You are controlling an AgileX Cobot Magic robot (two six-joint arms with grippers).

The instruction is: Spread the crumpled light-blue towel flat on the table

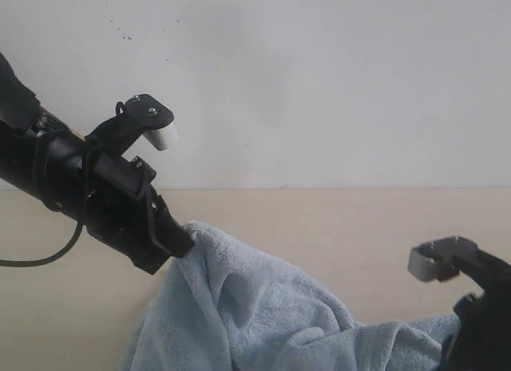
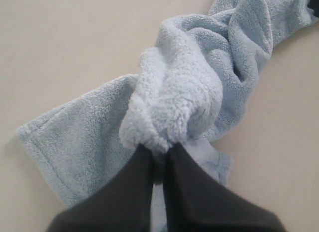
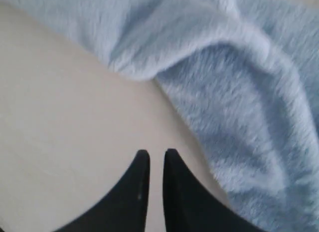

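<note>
The pale light-blue towel (image 1: 263,315) is bunched and lifted at one end, draping down toward the lower right over the beige table (image 1: 335,219). My left gripper (image 1: 185,239) is shut on a fluffy fold of the towel (image 2: 184,92), which bulges just past its fingertips (image 2: 144,154). A hemmed corner lies flat on the table (image 2: 65,42). My right gripper (image 3: 157,153) hovers over bare table (image 3: 60,102), its jaws almost together with nothing between them. The towel (image 3: 239,92) lies just beside it, not touching. In the exterior view, both arms show.
A white wall (image 1: 319,84) with small dark specks rises behind the table. The left arm's cable (image 1: 48,255) loops down at the left edge. Bare table surface lies behind the towel and between the two arms.
</note>
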